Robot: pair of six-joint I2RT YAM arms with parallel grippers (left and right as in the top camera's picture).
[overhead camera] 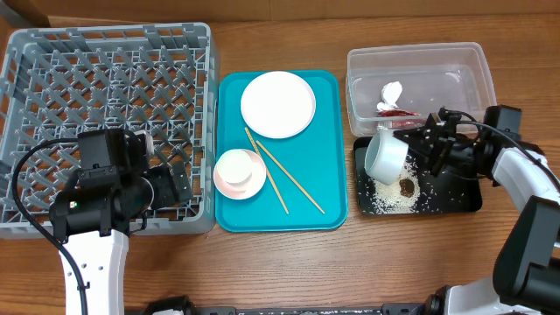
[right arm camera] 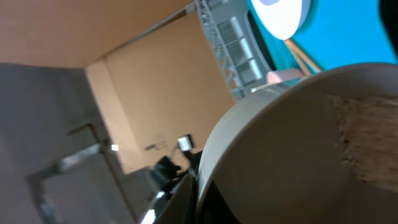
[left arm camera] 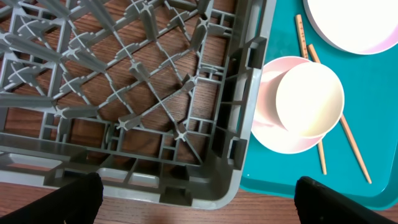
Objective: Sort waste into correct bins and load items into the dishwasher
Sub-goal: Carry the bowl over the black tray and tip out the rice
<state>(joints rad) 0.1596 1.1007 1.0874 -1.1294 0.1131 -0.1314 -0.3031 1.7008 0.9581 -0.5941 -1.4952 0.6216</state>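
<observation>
While the grey-green bowl (overhead camera: 386, 156) is clasped, tilted, by the right gripper (overhead camera: 418, 149) right of the teal tray (overhead camera: 328, 105) overhead, the left gripper (left arm camera: 199, 202) is seen at its wrist spread empty over the dish rack (left arm camera: 239, 124) left of that tray; the right wrist view is filled at its lower right by the bowl.

rack (overhead camera: 105, 61): near edge lies under the left arm (overhead camera: 92, 210).
left end effector (left arm camera: 208, 200): only two dark fingertips show, cut by the bottom edge.
plate (left arm camera: 354, 22): cut by the top and right edges.
right end effector (overhead camera: 420, 144): dark fingertips show at the bowl's rim.
bowl, right wrist view: blurred, cut by the right and bottom edges.
black tray (overhead camera: 459, 197): partly covered by the bowl.
</observation>
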